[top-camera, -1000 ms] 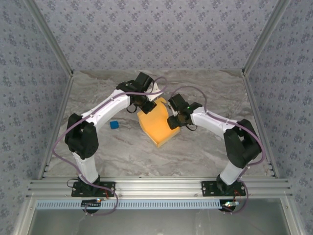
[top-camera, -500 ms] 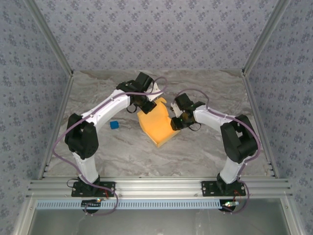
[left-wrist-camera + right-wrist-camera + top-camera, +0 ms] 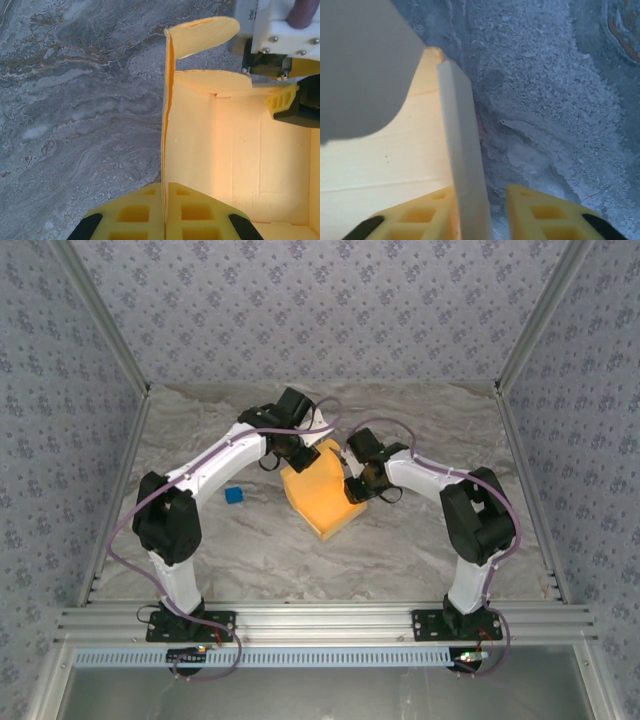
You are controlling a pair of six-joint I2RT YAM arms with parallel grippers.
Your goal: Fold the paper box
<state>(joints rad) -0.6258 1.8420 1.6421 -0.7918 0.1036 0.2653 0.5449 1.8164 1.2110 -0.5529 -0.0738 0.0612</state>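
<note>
Since a second ago the right arm has drawn its elbow in toward the middle of the table [image 3: 400, 550] and pushed its wrist closer against the paper box [image 3: 318, 502]. The left arm and the box lie as they did.

From above, the paper box sits open-topped near the centre of the table, turned like a diamond. The left gripper [image 3: 296, 456] is at the box's 11 o'clock corner and the right gripper [image 3: 357, 488] at its 2 o'clock side. A small blue cube [image 3: 234, 495] lies apart from the box at 9 o'clock.

On the left wrist camera, the left gripper [image 3: 165, 192] is clenched on one upright wall of the box [image 3: 240, 165], the thin card pinched between its two yellow pads. A rounded tab [image 3: 202, 35] stands at the far end of that wall, toward 12 o'clock, and one yellow pad of the other gripper reaches into the box at 3 o'clock.

On the right wrist camera, the right gripper [image 3: 482, 192] straddles another wall of the box [image 3: 380, 160]. Its jaws are parted (the inner pad lies against the card, while a gap shows between the card and the outer pad), so it is not clamped. A pale blur fills the 10 o'clock corner there; I cannot tell what it is.
</note>
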